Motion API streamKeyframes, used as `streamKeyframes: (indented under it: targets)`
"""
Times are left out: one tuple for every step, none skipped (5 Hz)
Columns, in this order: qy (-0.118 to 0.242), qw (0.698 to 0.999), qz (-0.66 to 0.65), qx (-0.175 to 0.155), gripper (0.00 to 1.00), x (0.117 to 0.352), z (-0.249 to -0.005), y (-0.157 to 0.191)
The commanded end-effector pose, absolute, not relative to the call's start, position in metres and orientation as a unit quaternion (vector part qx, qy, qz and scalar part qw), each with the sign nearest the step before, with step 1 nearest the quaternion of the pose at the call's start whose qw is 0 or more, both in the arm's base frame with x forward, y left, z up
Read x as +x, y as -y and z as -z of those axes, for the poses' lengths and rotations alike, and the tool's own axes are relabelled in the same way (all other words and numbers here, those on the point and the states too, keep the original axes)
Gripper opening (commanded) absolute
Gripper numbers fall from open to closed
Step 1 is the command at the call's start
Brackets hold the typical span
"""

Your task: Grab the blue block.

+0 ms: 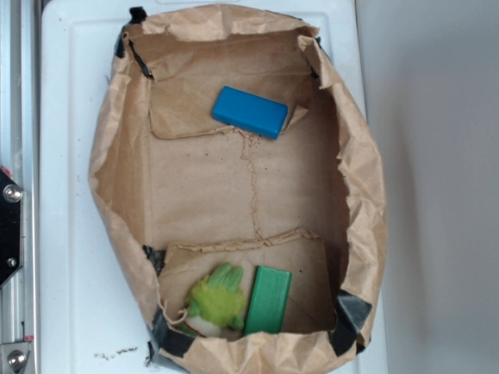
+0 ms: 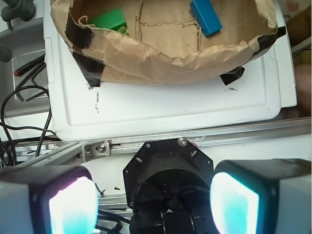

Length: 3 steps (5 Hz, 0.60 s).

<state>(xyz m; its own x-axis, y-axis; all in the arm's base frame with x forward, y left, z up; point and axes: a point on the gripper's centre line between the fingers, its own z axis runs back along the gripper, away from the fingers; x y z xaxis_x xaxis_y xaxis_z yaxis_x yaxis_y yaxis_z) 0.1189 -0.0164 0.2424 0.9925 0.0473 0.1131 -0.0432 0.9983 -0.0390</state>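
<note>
The blue block lies flat on the floor of a cut-down brown paper bag, near its far end. In the wrist view the blue block shows at the top, inside the bag. My gripper is open and empty, its two pads wide apart at the bottom of the wrist view. It hangs well back from the bag, over the robot's black base and the metal rail. The gripper is out of the exterior view.
A green block and a fuzzy yellow-green toy lie at the bag's near end. The bag sits on a white tray. Black tape patches hold the bag's corners. Cables lie left of the tray in the wrist view.
</note>
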Motion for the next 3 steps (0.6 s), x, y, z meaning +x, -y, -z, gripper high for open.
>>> streamKeyframes:
  targets:
    - [0.057,0.998,-0.023,-0.018,1.00,0.119,-0.242,0.016]
    - [0.086,0.994,-0.059,-0.020,1.00,0.168,-0.241,0.021]
    - [0.096,0.992,-0.077,-0.030,1.00,0.209,-0.228,0.017]
